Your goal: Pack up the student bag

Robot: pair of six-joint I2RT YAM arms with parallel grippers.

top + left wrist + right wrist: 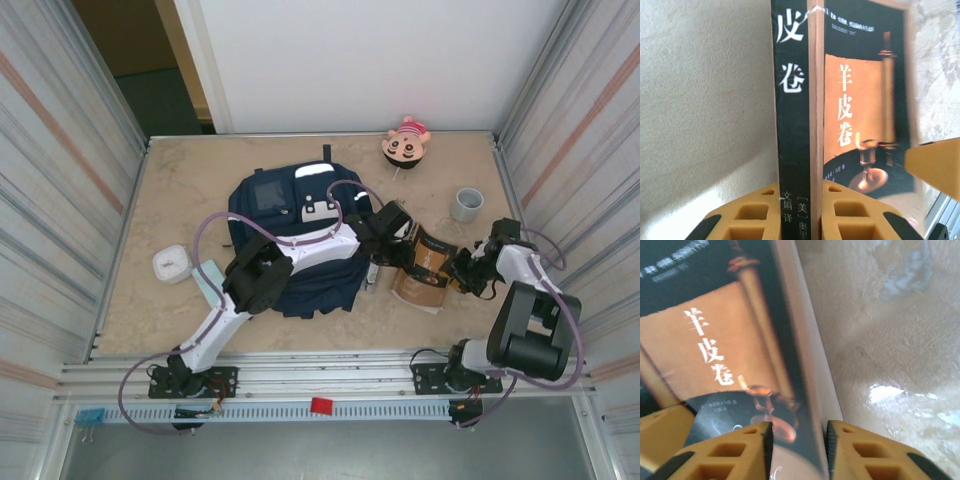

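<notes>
**Status: book (425, 262) beside student bag (320, 285)**

L gripper (799, 195): fingers clamped on book spine. R gripper (800, 430): fingers straddle the opp. edge; can't tell whether gripping or slack. Student bag lies flat mid-table (200, 180), just left of book.

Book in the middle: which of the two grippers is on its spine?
The left gripper: the black, white-lettered spine of the book stands between its jaws. The right gripper sits around the opposite, pale page edge.
</notes>
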